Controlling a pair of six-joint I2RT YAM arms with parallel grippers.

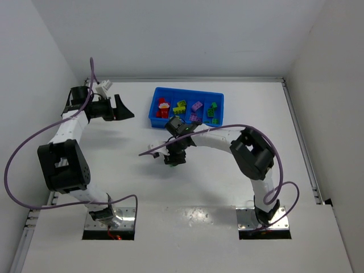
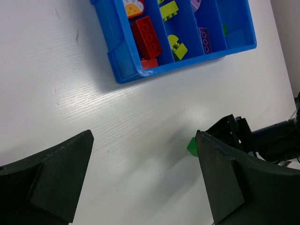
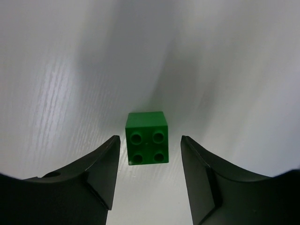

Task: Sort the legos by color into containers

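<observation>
Left: the left pincer (image 2: 143,140), jaws wide apart and empty, hovers over bare counter (image 1: 187,193). Centre: the right pincer (image 3: 149,140), jaws apart, straddles the only loose green brick (image 3: 146,133) in view without touching it. Beyond, the blue tray (image 2: 123,61) already holds sorted bricks (image 2: 146,36), one colour per compartment. Open counter surrounds the brick.

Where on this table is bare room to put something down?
Bare: the table right of the blue tray, and the near strip between the left base and right base. Crowded: just in front of the tray, where the right fingers straddle the green brick.
</observation>
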